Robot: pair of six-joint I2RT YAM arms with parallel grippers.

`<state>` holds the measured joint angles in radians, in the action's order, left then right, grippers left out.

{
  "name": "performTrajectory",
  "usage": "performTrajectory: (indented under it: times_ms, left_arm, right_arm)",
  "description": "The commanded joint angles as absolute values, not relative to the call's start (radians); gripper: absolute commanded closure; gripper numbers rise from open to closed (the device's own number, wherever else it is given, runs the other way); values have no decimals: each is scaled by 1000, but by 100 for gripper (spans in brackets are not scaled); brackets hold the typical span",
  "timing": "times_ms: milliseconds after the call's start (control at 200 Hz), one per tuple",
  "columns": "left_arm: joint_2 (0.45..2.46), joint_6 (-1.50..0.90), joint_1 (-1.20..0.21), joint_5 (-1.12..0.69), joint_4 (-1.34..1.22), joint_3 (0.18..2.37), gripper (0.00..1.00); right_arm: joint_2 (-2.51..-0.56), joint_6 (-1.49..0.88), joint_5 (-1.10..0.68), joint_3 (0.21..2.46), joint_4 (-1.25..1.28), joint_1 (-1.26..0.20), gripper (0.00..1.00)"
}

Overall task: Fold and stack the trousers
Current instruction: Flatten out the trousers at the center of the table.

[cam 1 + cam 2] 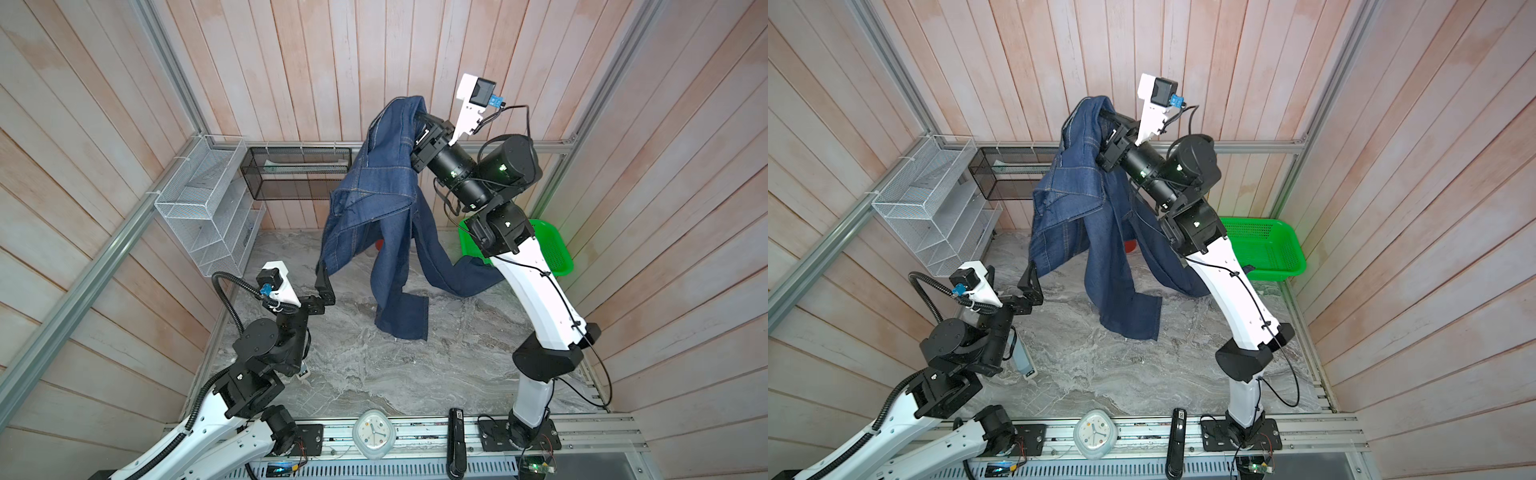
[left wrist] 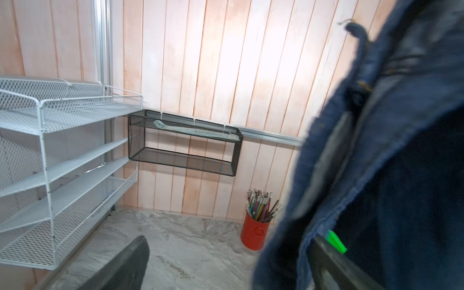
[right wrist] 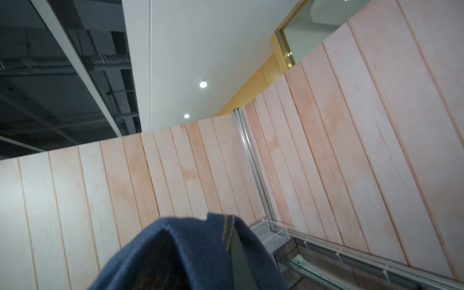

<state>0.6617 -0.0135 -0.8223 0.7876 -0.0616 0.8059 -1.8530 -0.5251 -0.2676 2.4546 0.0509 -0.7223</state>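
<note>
The trousers (image 1: 374,187) (image 1: 1067,195), dark blue denim with orange-brown stitching, hang high near the back wall. My right gripper (image 1: 419,114) (image 1: 1106,114) is shut on their top edge, with denim draped over its fingers (image 3: 239,263). One leg's hem (image 1: 405,320) rests on the marble table (image 1: 374,374). The other leg (image 1: 469,278) trails toward the right arm. My left gripper (image 1: 326,282) (image 1: 1034,278) (image 2: 229,241) stands open low at the left hanging edge. That denim edge (image 2: 288,226) lies between its jaws, close to one finger (image 2: 334,266).
A white mesh shelf (image 1: 203,208) and a black mesh basket (image 1: 299,174) hang on the back walls. A green basket (image 1: 552,249) sits at back right, a red cup of pencils (image 2: 254,233) behind the denim. A clock (image 1: 372,432) and a black device (image 1: 456,440) lie on the front rail.
</note>
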Motion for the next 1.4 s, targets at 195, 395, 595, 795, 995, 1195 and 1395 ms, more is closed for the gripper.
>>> performTrajectory:
  times_ms: [195,395,595,795,995,1195,1395]
  left_arm:
    - [808,52,-703,418,-137,799,0]
    - [952,51,-663,193,-155,846,0]
    - [1002,29,-549,171,-211,855,0]
    - [1014,54,-476,102,-218,891,0]
    - [1067,31,-431,-261,-199,905,0]
    - [1164,5,-430,-477,-214,940,2]
    - [1124,-1,-405,-433,-201,967,100]
  right_arm:
    - [-1652,-570,-325,2116,138,-636,100]
    - [-1612,-557,-358,2095,101,-616,100]
    - [-1573,-536,-371,2101,77,-608,100]
    - [-1541,-514,-372,2113,45,-608,100]
    - [-1503,-491,-363,2086,20,-608,100]
    - [-1475,-492,-357,2031,24,-595,100]
    - [-1472,-504,-338,1978,33,-566,100]
